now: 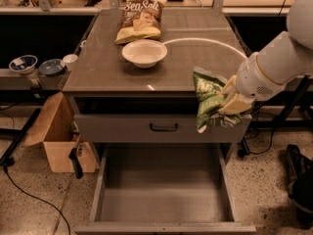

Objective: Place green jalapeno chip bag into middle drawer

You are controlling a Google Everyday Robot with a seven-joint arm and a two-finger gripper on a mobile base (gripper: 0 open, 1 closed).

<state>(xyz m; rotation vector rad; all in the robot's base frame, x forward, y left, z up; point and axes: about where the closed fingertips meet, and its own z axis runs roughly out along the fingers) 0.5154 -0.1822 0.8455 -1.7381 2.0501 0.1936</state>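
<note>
Gripper (230, 102): sat at the cabinet's front right corner, clamped on the green jalapeno chip bag (208, 99), and covered the bag's right edge.
Bag print: was too blurred to read.
Arm (281, 60): ran off the right edge.
Middle drawer (164, 199): front face was cut by the bottom edge.
Top drawer gap (146, 105): was too dark to tell contents.
Small bowls (23, 62): contents were too small to tell.

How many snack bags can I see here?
2. The green bag is in the gripper at the front right edge of the cabinet. The Sea Salt bag lies at the back of its top, behind the white bowl.
</note>
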